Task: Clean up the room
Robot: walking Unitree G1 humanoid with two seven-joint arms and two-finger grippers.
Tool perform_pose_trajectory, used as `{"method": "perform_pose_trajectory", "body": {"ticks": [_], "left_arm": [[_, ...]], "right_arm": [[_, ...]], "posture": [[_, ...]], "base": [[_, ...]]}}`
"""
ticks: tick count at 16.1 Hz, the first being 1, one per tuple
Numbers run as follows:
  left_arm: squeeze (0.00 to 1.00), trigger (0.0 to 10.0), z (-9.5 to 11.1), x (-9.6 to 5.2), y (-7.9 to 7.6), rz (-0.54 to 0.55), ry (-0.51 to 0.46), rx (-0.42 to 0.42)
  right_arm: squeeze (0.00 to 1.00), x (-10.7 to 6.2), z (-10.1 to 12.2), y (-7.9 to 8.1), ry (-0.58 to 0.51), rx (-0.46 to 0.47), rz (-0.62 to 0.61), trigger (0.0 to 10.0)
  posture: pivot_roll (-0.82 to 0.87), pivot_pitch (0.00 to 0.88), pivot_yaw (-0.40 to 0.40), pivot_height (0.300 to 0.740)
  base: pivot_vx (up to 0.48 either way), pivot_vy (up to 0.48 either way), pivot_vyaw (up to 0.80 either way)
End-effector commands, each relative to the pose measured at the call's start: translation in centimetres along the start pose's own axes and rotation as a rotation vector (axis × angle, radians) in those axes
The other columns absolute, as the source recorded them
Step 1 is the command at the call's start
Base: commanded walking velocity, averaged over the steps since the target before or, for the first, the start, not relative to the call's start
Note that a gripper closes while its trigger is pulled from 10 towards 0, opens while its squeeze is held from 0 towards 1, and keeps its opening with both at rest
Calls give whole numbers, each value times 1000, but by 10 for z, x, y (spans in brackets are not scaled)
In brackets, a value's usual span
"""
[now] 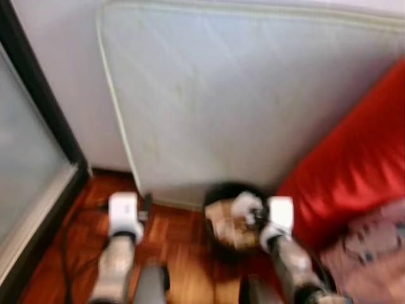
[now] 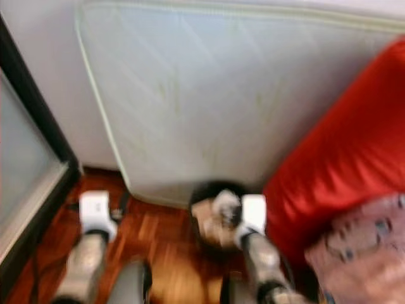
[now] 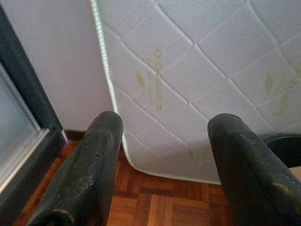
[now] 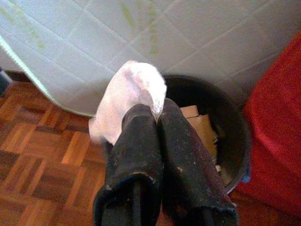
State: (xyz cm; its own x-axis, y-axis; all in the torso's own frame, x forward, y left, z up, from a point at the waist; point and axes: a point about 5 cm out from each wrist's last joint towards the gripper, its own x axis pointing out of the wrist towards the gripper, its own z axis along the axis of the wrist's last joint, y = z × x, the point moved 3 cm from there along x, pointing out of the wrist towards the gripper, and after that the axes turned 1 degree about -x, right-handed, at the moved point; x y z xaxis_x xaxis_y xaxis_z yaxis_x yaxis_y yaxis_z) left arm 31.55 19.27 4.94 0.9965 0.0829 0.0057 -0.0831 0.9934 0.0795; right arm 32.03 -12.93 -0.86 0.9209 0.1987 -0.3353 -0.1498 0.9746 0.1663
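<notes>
A: How far along can the tidying be judged?

B: One white crumpled tissue (image 4: 134, 92) is pinched between the closed fingers of the right hand (image 4: 157, 113), held just above the rim of the black bin (image 4: 235, 127). Release over the bin is judged the step left; cardboard scraps (image 4: 202, 127) are already seen inside.

A: And the left hand?

B: The left hand (image 3: 162, 155) is held wide apart and nothing is gripped; it hangs above the parquet floor (image 3: 155, 207), near the mattress (image 1: 253, 95) leaned on the wall.

A: What is counted?

B: One bin, one tissue, one mattress, one red cushion (image 1: 354, 164) beside the bin. One patterned cloth (image 1: 373, 253) lies on it, possibly left to be tidied.
</notes>
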Motion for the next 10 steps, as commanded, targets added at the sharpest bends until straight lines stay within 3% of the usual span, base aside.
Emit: {"method": "perform_pose_trajectory", "body": {"ticks": [1, 3, 10], "left_arm": [[0, 10000, 2, 2, -7, -17, -4, -5], [0, 10000, 3, 3, -7, -19, -4, -6], [0, 10000, 3, 3, -8, -25, -1, -9]], "right_arm": [[0, 1, 6, -5, -20, -16, -8, 10000], [0, 2, 11, -4, -45, -15, -6, 10000], [0, 0, 11, -12, -46, -5, -55, 10000]], "posture": [[-80, 79, -64, 618], [-81, 79, -64, 618], [-81, 74, -63, 618]], "base": [[251, 0, 700], [255, 0, 722], [263, 0, 0]]}}
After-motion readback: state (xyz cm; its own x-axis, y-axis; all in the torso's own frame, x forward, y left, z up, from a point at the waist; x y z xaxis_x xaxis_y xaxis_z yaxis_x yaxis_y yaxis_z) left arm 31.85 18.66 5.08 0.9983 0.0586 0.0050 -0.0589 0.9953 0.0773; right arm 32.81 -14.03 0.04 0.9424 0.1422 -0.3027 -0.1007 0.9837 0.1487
